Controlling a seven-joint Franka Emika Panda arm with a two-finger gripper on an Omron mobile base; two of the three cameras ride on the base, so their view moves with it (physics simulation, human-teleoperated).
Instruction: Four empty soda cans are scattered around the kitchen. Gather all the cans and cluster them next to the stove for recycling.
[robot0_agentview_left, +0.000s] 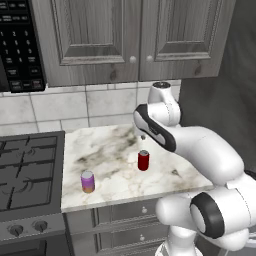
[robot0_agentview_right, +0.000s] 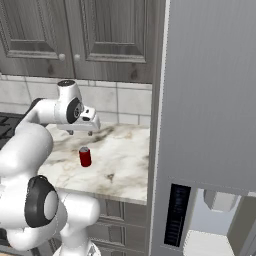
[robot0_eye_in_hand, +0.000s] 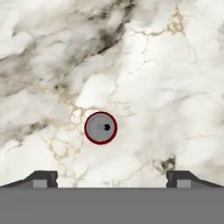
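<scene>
Two soda cans stand upright on the marble counter (robot0_agentview_left: 115, 145) to the right of the stove (robot0_agentview_left: 27, 175). The red one (robot0_agentview_left: 143, 160) (robot0_agentview_right: 85, 156) is near the counter's middle, and the purple one with an orange band (robot0_agentview_left: 87, 181) stands close to the front edge, nearer the stove. My gripper (robot0_agentview_right: 80, 132) hangs above the red can, pointing straight down, clear of it. From the hand view the can's silver top (robot0_eye_in_hand: 100, 127) lies below and slightly left of centre, and the gripper (robot0_eye_in_hand: 112, 179) is open with its fingertips (robot0_eye_in_hand: 43, 178) far apart and nothing between them.
Dark grey wall cabinets (robot0_agentview_left: 135, 35) hang over the counter, and a black microwave with a keypad (robot0_agentview_left: 20, 45) is above the stove. A tall grey fridge (robot0_agentview_right: 210, 100) closes off the counter's right end. Drawers (robot0_agentview_left: 125, 215) sit under the counter.
</scene>
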